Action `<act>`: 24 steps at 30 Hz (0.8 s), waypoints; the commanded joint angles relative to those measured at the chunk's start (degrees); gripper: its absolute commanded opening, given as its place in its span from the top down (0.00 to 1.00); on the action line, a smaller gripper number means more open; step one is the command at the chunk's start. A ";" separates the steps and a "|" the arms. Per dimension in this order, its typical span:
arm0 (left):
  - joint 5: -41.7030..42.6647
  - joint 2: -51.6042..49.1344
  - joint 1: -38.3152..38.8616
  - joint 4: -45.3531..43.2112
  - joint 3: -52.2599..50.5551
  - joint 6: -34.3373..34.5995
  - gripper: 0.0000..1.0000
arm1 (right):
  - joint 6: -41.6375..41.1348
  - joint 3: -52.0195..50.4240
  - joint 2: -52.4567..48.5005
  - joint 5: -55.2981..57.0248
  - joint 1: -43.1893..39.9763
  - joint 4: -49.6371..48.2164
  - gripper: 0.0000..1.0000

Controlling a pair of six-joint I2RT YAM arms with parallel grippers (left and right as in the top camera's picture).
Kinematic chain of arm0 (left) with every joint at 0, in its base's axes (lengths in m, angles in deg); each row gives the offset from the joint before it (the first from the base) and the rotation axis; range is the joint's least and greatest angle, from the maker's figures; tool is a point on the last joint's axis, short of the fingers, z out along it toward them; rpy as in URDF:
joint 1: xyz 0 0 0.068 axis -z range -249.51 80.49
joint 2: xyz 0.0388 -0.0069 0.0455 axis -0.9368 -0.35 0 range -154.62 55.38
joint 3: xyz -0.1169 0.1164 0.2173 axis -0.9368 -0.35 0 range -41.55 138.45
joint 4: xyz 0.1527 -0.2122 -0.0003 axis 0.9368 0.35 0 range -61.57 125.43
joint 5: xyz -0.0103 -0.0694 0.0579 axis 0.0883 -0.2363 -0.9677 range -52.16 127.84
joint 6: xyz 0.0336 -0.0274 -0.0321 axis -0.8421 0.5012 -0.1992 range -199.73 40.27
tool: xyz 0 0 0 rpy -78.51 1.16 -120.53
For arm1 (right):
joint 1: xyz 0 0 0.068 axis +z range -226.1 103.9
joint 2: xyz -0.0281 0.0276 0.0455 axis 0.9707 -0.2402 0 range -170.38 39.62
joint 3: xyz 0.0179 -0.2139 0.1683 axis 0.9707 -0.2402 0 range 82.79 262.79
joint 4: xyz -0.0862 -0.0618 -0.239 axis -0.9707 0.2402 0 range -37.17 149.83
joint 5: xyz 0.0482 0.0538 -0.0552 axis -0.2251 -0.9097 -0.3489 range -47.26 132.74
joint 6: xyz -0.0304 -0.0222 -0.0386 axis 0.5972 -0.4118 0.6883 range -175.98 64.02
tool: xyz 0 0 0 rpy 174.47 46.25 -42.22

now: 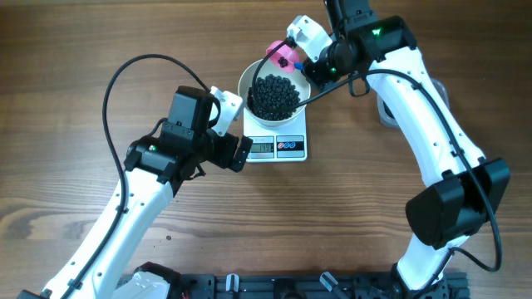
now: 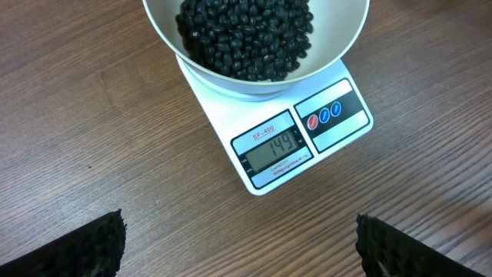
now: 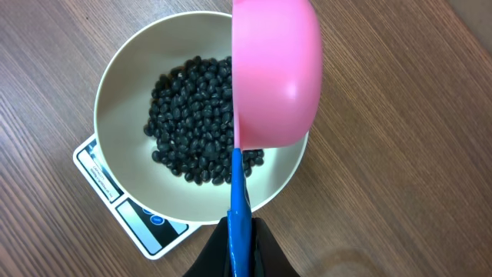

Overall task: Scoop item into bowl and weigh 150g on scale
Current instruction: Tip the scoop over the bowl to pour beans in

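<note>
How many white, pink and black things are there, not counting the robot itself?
White: 2, bowl and scale
Pink: 1, scoop with a blue handle
Black: 1, heap of beads
Total: 4

Glossy black beads (image 2: 246,35); smooth white bowl (image 2: 161,23); wood-grain table (image 2: 100,138); glossy pink scoop (image 3: 277,69).

On the left wrist view I read "149" on the grey display (image 2: 275,149) of the scale (image 2: 304,138). Just above it, red lettering spells "SF-400". The small print under the digits is too fine for me to read.
</note>
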 commanded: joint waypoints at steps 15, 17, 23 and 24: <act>-0.35 0.68 -0.33 0.00 -0.37 -0.70 0.00 | 1.81 1.31 -0.66 0.57 0.13 -0.17 0.96; -0.35 0.68 -0.33 0.00 -0.37 -0.70 0.00 | 2.67 1.31 -0.66 0.96 0.13 -0.20 0.96; -0.35 0.68 -0.33 0.00 -0.37 -0.70 0.00 | 3.39 1.31 -0.63 2.93 0.13 0.00 0.96; -0.35 0.68 -0.33 0.00 -0.37 -0.70 0.00 | 3.82 1.31 -0.66 2.93 0.13 0.00 0.96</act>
